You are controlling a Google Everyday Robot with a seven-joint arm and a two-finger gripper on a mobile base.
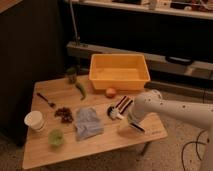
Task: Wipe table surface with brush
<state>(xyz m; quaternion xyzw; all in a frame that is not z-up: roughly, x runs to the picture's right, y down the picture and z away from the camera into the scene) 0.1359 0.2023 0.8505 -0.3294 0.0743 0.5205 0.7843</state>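
The table surface (107, 141) is a light-brown wooden plank top that fills the middle of the camera view. The brush lies on its right part, with the round whitish head (114, 113) pointing left and the black-and-white handle (138, 127) running right and towards the front. My white arm comes in from the right. My gripper (131, 121) hangs low over the brush handle, just right of the head. The arm hides where gripper and handle meet.
A maroon-and-white striped block (124, 103) lies just behind the brush head. A yellow bin (119, 71) stands at the back, with an orange fruit (110, 92) in front of it. A blue-grey cloth (88, 123), green cup (55, 137), white cup (35, 120), spoon (46, 100), green pepper (81, 90) and jar (71, 75) lie to the left.
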